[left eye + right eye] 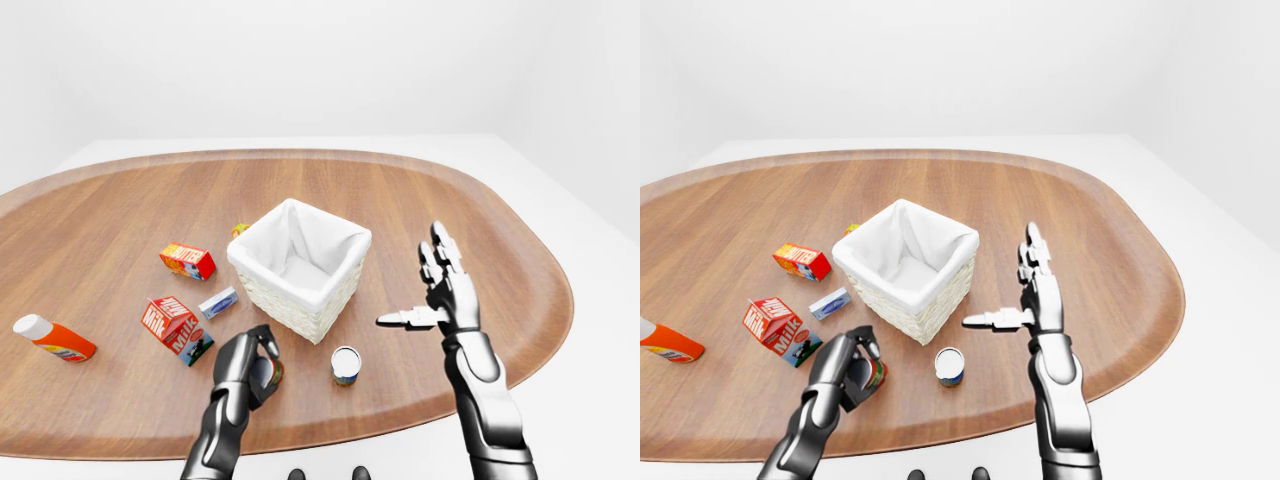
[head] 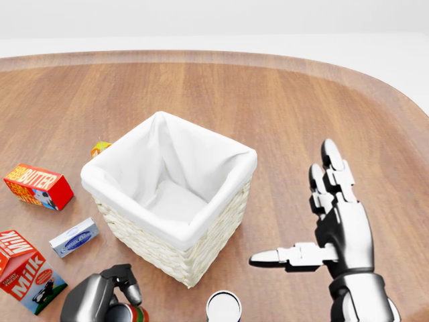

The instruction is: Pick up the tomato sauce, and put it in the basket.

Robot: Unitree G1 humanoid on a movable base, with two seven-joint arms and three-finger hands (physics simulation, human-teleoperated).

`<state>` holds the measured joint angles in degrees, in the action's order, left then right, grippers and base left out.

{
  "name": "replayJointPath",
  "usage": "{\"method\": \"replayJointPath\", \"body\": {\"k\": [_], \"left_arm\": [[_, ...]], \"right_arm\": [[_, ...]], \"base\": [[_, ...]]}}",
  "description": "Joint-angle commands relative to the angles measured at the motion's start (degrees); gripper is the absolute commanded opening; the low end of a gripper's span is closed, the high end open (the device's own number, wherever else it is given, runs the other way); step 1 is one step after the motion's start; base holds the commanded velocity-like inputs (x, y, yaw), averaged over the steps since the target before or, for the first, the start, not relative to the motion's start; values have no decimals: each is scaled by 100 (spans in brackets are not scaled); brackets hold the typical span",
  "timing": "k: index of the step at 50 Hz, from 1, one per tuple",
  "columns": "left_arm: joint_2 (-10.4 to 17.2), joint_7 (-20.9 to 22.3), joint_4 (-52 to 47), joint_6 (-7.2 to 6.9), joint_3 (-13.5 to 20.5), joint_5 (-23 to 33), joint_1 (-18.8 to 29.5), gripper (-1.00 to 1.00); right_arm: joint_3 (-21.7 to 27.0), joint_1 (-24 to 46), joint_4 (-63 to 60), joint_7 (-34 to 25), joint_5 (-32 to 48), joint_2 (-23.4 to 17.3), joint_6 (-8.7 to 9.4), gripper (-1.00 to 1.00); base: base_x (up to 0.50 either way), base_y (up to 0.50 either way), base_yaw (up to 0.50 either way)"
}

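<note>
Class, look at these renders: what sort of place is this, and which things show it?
Probably a simulated tabletop test scene: an oval wooden table in a bare white room, with a lined basket and groceries like a milk carton.

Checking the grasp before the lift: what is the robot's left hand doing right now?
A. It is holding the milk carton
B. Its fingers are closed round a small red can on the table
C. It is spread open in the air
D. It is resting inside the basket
B: the left hand has its fingers curled round the red can, near the bottom of the right-eye view, outside the basket.
</note>
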<state>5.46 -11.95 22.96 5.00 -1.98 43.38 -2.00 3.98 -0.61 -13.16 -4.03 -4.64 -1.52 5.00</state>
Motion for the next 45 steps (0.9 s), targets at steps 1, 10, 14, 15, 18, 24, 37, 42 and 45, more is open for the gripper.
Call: {"method": "replayJointPath", "body": {"k": [1,10,14,15,18,24,37,42,45], "left_arm": [[-46,263,-801,0,34,-146,-226,-100],[-63,417,-1163,0,51,-166,-372,-100],[-76,523,-1403,0,64,-173,-468,-100],[-84,567,-1497,0,69,-178,-496,-100],[-104,716,-1803,-39,95,-199,-570,-100],[-153,1040,-2469,-306,139,-242,-694,-100],[-207,1507,-3311,-685,208,-325,-745,-100],[-243,1729,-3752,-876,216,-341,-813,-100],[-252,1804,-3887,-934,217,-352,-831,-100]], "right_arm": [[17,1,-58,10,-12,-7,0,100],[44,27,-49,17,-28,-14,0,100],[37,13,-130,22,-32,-13,0,100],[35,4,-123,20,-27,-12,0,100],[37,6,-81,12,-29,-10,0,100],[27,14,-71,18,-18,-7,0,100],[23,27,39,19,-9,-8,0,100],[22,28,24,23,-10,-9,0,100],[22,33,43,25,-7,-9,0,100]], "base": [[0,0,0],[0,0,0],[0,0,0],[0,0,0],[0,0,0],[0,0,0],[0,0,0],[0,0,0],[0,0,0]]}}
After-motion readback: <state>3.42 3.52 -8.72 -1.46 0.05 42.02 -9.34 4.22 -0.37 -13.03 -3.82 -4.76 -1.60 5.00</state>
